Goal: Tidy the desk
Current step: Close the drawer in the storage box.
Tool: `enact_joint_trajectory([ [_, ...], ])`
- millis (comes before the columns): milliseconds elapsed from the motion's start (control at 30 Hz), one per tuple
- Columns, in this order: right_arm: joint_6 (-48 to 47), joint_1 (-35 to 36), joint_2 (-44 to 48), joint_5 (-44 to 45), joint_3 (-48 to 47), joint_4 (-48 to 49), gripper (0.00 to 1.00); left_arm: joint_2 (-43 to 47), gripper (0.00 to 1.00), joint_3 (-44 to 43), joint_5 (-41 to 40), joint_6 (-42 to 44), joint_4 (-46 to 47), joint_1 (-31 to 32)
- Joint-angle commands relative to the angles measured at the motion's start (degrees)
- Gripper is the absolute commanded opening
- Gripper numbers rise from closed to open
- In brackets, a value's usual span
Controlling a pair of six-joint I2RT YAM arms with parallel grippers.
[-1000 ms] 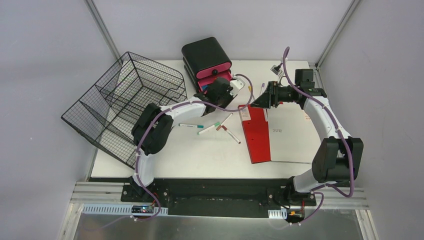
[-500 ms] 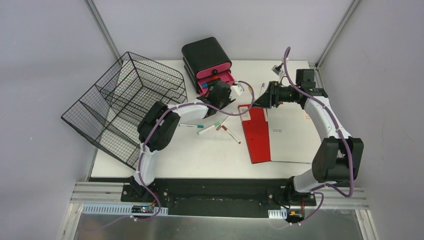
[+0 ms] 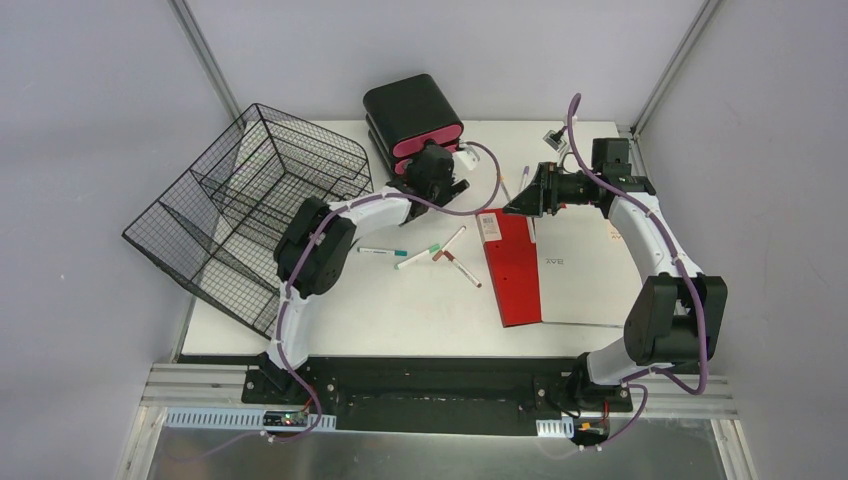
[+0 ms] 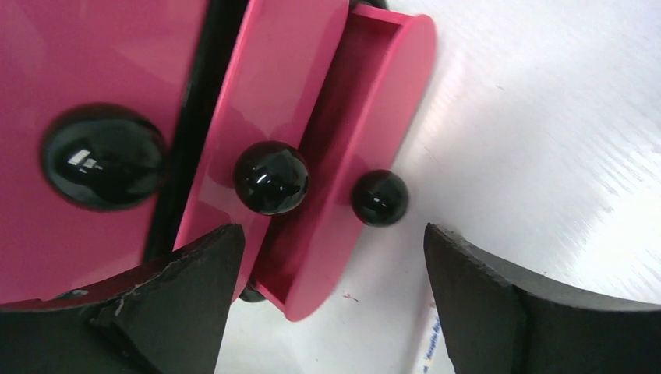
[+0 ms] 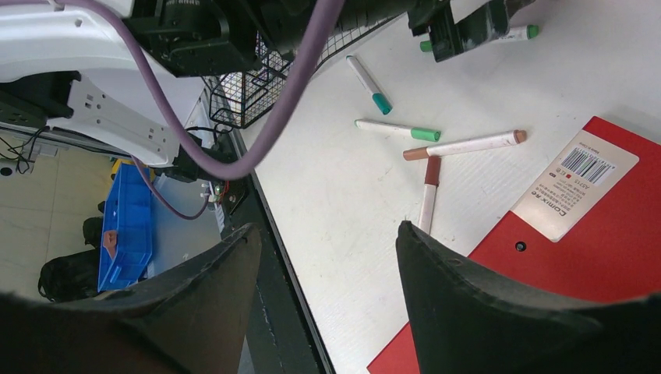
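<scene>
Table: The white table (image 3: 330,300) fills the centre of the overhead view, with its metal-framed edge running along the bottom.
On it: A black-and-pink drawer unit (image 3: 412,110) stands at upper centre, four markers (image 3: 440,250) lie scattered in the middle, a red folder (image 3: 515,270) is to their right, and a wire basket (image 3: 250,200) tips off the left edge.
Left end effector: The left end effector (image 4: 327,234) has its jaws spread wide and holds nothing. It faces the pink drawers, and the lower drawer (image 4: 366,132) stands slightly pulled out.
Right end effector: The right end effector (image 5: 326,234) is also parted and empty, poised over the folder's upper corner.
Handling, as judged: The table is stiff, heavy and slick, so it is a surface to work on rather than something to grip. The markers look light and likely to roll, and are best pinched mid-barrel.
Hold points: The glossy black knobs (image 4: 271,178) are the only purchase on the drawers, and being round they may slip.
</scene>
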State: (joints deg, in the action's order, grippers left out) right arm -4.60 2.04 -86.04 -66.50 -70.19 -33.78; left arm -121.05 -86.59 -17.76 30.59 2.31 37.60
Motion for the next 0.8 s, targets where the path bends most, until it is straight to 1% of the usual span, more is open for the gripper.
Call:
enact_joint_trajectory([
  [0, -1.42, -0.41, 0.55, -1.62, -2.85, 0.43, 0.67, -1.22, 0.93, -5.03, 1.31, -4.03, -1.73, -2.1],
  [33, -1.45, -0.46, 0.59, -1.62, -2.92, 0.46, 0.67, -1.43, 0.97, -5.48, 1.28, -4.52, -2.0, -2.29],
  [67, -1.43, -0.46, 0.6, -1.62, -2.93, 0.42, 0.67, -1.51, 0.99, -5.79, 1.25, -5.02, -2.04, -2.35],
  [267, -1.45, -0.61, 0.59, -1.7, -2.93, 0.36, 0.67, -1.04, 0.99, -6.68, 0.8, -7.06, -4.08, -2.54],
  [400, -1.55, -0.73, 0.61, -1.7, -3.0, 0.31, 0.67, 0.92, 0.99, -6.07, 3.78, -9.9, -5.71, -2.54],
  [633, -1.62, -0.73, 0.53, -1.7, -2.97, 0.21, 0.67, 7.1, 0.99, -0.91, 11.53, -19.11, -6.06, -2.54],
  [767, -1.58, -0.77, 0.6, -1.78, -3.01, 0.16, 0.67, 8.97, 0.99, 1.73, 12.92, -26.06, -5.92, -2.54],
])
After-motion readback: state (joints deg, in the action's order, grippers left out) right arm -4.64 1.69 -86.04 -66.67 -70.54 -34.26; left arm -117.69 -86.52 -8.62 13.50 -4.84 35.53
